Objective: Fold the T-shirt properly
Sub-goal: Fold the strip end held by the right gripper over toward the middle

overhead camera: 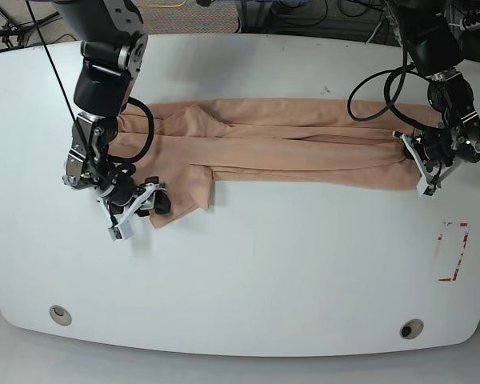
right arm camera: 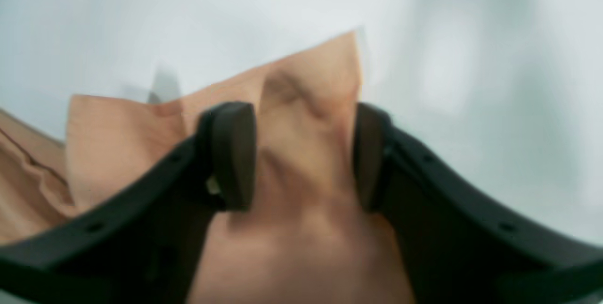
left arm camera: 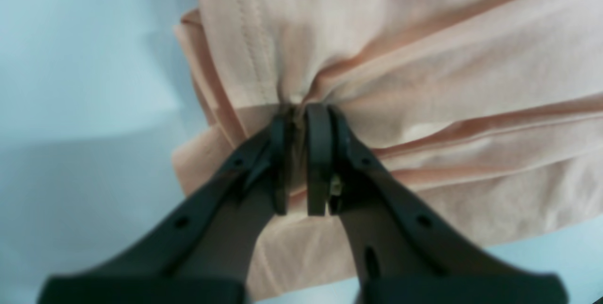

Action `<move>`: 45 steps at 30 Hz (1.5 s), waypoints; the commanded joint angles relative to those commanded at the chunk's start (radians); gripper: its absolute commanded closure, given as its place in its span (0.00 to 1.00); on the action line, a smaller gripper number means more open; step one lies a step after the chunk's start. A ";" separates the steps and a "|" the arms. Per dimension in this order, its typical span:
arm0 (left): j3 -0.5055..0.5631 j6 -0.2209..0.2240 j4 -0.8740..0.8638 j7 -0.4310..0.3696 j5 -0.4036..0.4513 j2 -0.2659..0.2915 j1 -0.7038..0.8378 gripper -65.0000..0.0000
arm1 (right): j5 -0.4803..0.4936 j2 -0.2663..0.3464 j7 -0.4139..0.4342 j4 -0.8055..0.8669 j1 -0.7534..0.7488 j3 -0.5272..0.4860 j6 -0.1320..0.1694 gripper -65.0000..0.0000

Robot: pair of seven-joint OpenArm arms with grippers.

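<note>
White table (overhead camera: 248,272) holds the T-shirt (overhead camera: 288,144) stretched long, left-to-right.

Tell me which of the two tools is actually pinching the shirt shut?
The left tool: its jaws are closed tight on bunched T-shirt fabric. The right tool stands open, cloth merely lying between its jaws.

Peach-pink cotton T-shirt (overhead camera: 288,144) lies folded into a long band across the white bench (overhead camera: 248,272), toward its far edge. Left claw (overhead camera: 414,152) and right claw (overhead camera: 150,203) sit at opposite ends.
</note>
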 joint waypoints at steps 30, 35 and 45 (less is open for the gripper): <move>0.002 0.000 -0.005 -0.002 0.002 0.000 0.002 0.92 | 0.911 0.089 -0.411 0.667 -0.324 0.023 0.000 1.00; 0.002 0.000 -0.005 -0.002 0.002 0.000 0.002 0.92 | 0.976 0.089 -0.416 0.710 -0.394 0.018 0.000 1.00; 0.002 0.000 -0.005 -0.003 0.080 0.006 -0.003 0.92 | 0.984 0.091 -0.417 0.802 -0.497 -0.074 0.000 0.86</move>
